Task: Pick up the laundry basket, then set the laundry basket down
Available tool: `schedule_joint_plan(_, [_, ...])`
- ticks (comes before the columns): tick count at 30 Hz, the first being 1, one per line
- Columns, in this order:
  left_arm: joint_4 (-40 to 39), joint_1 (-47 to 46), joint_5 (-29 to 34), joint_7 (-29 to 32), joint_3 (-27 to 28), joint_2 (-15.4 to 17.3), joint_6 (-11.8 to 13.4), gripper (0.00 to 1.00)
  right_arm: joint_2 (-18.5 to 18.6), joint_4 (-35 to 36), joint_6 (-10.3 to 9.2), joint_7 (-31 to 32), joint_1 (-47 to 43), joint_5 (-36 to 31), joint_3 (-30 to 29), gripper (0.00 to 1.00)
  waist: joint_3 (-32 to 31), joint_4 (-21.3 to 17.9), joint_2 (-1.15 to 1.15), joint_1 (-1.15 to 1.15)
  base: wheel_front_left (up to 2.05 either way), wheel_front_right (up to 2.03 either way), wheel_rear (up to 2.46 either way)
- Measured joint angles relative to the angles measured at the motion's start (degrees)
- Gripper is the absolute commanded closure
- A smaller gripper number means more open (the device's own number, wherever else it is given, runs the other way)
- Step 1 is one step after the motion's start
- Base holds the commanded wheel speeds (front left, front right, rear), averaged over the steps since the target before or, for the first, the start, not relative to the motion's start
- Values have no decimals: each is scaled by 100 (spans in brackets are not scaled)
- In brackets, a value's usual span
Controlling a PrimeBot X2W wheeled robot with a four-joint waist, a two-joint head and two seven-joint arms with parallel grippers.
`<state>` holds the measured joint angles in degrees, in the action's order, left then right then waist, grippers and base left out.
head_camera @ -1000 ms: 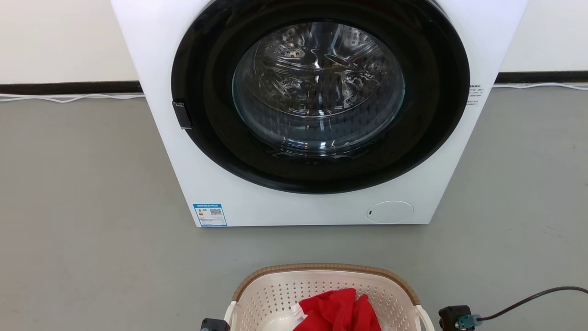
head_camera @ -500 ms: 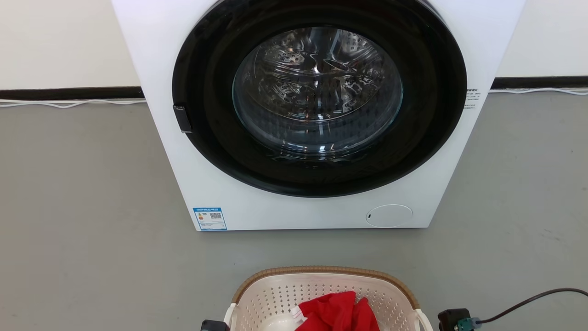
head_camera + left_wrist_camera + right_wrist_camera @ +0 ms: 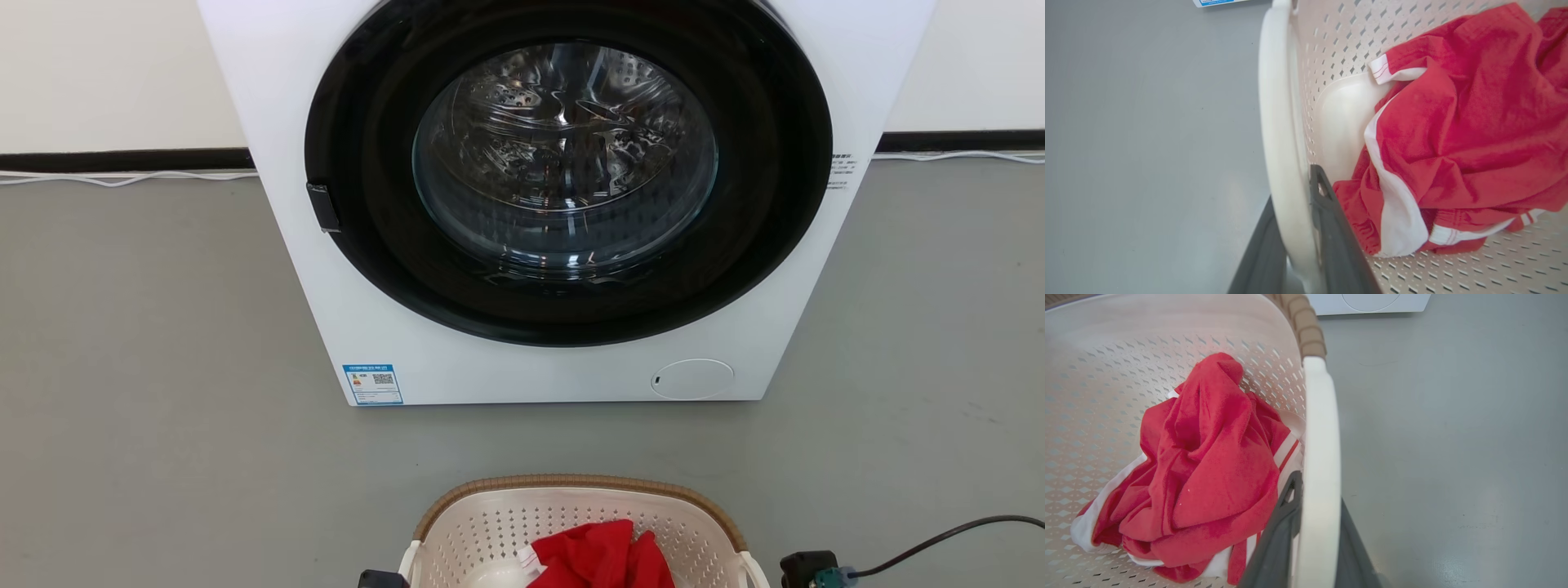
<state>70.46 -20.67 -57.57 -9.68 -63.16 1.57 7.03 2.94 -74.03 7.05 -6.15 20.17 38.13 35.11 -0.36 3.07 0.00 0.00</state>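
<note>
The laundry basket, cream-white and perforated with a brown woven rim, sits at the bottom middle of the head view, in front of the washing machine. A red garment with white trim lies inside it. In the left wrist view my left gripper is shut on the basket's white left handle, one dark finger on each side. In the right wrist view my right gripper is shut on the right handle the same way. Whether the basket's bottom touches the floor is hidden.
A large white washing machine with a closed round dark door stands just beyond the basket on the grey floor. A dark cable trails from my right wrist. White cords run along the black skirting.
The whole head picture shifted down a little and partly back, so the camera moved. The basket sits slightly lower in the picture; both grippers stay on its handles.
</note>
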Motion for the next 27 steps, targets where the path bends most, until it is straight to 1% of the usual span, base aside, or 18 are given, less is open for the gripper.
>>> schedule_joint_plan(12, [7,-2,-53,-44,-64,0,1,100,-3,-34,0,-51,36,118,94,100,104,7,0,0,0,0,0])
schedule_joint_plan(17, [9,-75,-98,-86,-77,2,12,100,-3,-55,0,-52,199,193,146,100,246,9,0,0,0,0,0])
schedule_joint_plan(20, [12,-238,-108,-100,-76,2,48,100,-1,-62,0,-99,367,193,149,100,384,10,0,0,0,0,0])
schedule_joint_plan(24, [9,-633,-196,-153,-49,11,75,100,7,-70,0,-156,767,163,59,100,727,16,0,0,0,0,0])
schedule_joint_plan(27, [-3,-931,-196,-219,-16,12,122,100,14,-77,0,-183,1088,-13,-73,100,1012,22,0,0,0,0,0])
